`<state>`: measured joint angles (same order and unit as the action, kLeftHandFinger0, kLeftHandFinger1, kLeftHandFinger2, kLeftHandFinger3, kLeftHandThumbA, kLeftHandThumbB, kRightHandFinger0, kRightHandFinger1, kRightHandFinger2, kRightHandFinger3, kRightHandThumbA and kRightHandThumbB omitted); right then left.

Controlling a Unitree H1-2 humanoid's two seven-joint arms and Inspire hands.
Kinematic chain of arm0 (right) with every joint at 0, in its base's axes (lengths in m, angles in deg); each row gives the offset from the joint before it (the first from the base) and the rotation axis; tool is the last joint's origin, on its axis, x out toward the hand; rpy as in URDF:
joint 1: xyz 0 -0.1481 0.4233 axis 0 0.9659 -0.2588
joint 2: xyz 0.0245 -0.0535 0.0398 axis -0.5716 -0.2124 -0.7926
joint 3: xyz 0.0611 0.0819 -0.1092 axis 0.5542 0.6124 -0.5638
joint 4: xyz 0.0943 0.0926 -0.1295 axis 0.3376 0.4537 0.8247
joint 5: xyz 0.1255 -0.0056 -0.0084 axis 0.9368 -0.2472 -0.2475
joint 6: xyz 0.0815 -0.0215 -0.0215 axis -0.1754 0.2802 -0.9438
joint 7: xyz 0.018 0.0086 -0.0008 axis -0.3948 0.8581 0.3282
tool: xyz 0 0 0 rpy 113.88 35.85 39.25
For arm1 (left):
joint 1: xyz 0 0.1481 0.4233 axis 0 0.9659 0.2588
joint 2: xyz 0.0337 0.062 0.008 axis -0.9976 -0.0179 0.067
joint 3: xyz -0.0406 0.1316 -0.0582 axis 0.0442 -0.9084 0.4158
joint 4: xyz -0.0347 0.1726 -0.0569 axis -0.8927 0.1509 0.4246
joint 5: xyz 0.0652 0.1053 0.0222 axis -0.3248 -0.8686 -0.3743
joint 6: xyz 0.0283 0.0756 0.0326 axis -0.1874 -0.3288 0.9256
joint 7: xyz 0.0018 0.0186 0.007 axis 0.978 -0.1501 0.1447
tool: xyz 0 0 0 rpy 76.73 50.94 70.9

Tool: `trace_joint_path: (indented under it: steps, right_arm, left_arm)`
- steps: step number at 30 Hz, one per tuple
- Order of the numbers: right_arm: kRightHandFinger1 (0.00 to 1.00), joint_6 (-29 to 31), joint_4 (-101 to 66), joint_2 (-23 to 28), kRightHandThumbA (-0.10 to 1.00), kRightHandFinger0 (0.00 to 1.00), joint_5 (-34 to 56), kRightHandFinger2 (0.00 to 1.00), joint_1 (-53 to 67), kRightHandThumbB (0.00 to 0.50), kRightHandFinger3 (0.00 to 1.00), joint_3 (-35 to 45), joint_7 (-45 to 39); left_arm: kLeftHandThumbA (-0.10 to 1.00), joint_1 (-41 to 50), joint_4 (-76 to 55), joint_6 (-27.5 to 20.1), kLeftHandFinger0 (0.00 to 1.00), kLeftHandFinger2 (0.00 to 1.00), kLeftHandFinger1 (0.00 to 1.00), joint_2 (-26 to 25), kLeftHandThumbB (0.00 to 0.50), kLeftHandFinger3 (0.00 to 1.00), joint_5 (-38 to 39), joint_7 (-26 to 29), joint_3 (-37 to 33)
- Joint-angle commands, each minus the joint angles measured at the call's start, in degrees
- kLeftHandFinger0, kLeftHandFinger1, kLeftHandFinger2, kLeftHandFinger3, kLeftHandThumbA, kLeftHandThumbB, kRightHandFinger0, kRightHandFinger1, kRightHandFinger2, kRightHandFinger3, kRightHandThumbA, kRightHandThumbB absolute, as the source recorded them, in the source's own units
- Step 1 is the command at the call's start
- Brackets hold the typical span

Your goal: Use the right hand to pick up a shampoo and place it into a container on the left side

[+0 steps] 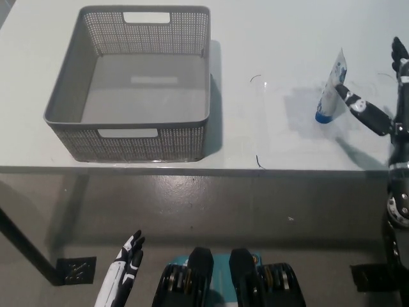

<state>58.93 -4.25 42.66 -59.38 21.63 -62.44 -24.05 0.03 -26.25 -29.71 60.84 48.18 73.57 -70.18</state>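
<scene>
Head view: my right hand (pixel 383 96) is by the worktop's (pixel 281 137) right edge, fingers (pixel 358 105) apart, one just beside the standing shampoo (pixel 331 89). I think a bump could tip it over. The basket (pixel 137 131) waits far left. My left hand (pixel 124 272) rests low.

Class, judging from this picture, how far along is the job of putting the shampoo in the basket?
Nothing is finished: the basket is empty. In hand: the right robot hand is open beside the shampoo, which stands on the table. Left: grasp, carry, drop in. The left robot hand rests low.
</scene>
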Motion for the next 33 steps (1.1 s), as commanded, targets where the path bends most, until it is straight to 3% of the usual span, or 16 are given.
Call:
trace_joint_path:
  steps: [1, 6, 11, 17, 23, 31, 33]
  right_arm:
    - [1.0, -1.0, 1.8, 1.1, 1.0, 1.0, -3.1, 1.0, -5.1, 0.318, 1.0, -1.4, 3.5]
    - [1.0, -1.2, 5.3, 1.0, 0.98, 1.0, -3.1, 1.0, -7.4, 0.332, 1.0, -2.3, 4.0]
    - [1.0, 0.4, 8.9, 0.7, 0.91, 1.0, -1.0, 1.0, -9.1, 0.307, 1.0, -2.7, 2.9]
    - [1.0, 1.1, 13.4, 0.7, 0.93, 1.0, -1.5, 1.0, -11.2, 0.314, 1.0, -3.7, 3.8]
    - [1.0, 1.6, 15.4, 0.5, 0.9, 1.0, -1.3, 1.0, -12.7, 0.288, 1.0, -4.3, 4.2]
    - [1.0, -0.2, 21.9, 0.8, 0.94, 1.0, 2.3, 1.0, -16.7, 0.33, 1.0, -3.7, 1.3]
    - [1.0, 0.0, 25.1, 1.3, 0.94, 1.0, 2.0, 1.0, -18.5, 0.311, 1.0, -4.0, 1.9]
  left_arm:
    - [1.0, -0.6, -0.7, -1.8, 1.0, 1.0, 1.0, -0.5, 0.273, 1.0, -0.1, 0.4, 0.0]
    - [1.0, -0.9, -0.5, -1.9, 1.0, 1.0, 1.0, -0.6, 0.278, 1.0, 0.0, 0.3, 0.1]
    - [1.0, -1.0, -0.8, -1.3, 1.0, 1.0, 1.0, -0.7, 0.271, 1.0, 0.1, 0.0, 0.0]
    - [1.0, -0.9, -0.8, -1.9, 1.0, 1.0, 1.0, -0.7, 0.259, 1.0, 0.0, 0.1, -0.1]
    - [1.0, -1.3, -1.2, -1.4, 1.0, 1.0, 1.0, -0.8, 0.269, 1.0, 0.6, -0.1, 0.2]
    - [1.0, -1.7, -0.9, -1.5, 1.0, 1.0, 1.0, -1.0, 0.282, 1.0, 0.9, -0.3, 0.2]
    - [1.0, -2.0, -0.4, -2.0, 1.0, 1.0, 1.0, -1.0, 0.28, 1.0, 0.8, -0.2, 0.1]
